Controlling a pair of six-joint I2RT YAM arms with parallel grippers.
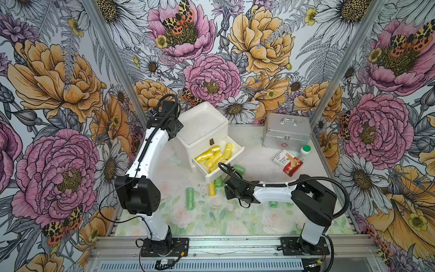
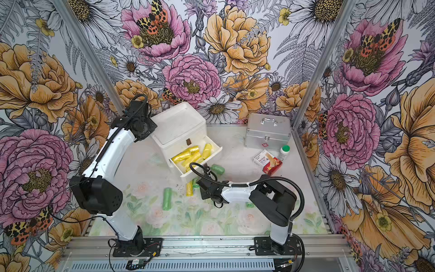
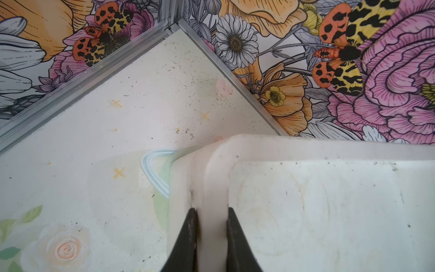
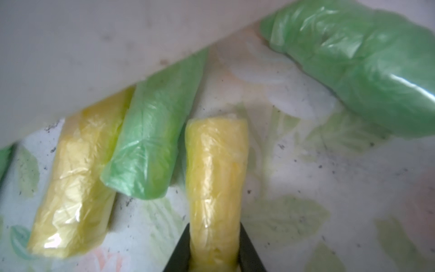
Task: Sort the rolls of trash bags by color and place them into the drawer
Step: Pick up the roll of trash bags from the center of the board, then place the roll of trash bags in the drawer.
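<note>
In the right wrist view my right gripper (image 4: 214,227) sits at bottom centre. Its jaws are narrowed onto the near end of a yellow roll (image 4: 216,164), one finger against each side, pinching it across its width. The roll's long axis runs straight away from me, up the frame, and it lies on the surface (image 4: 329,188).

Just left of it a green roll (image 4: 148,146) slants toward the upper right, and left again is a second yellow roll (image 4: 75,188). Both have their far ends tucked under the white open drawer (image 4: 70,51) that fills the upper left. A fatter green roll (image 4: 353,77) lies apart at upper right.

I judge the coming move goes up and over that drawer's front wall. In a top view the open drawer (image 1: 236,153), with yellow rolls (image 1: 210,155) inside, lies just up and left of my right wrist, which is the nearer arm.

Farthest off, my left gripper (image 3: 211,212) is held with its jaws apart at the top rim of the drawer chest (image 3: 306,146).
</note>
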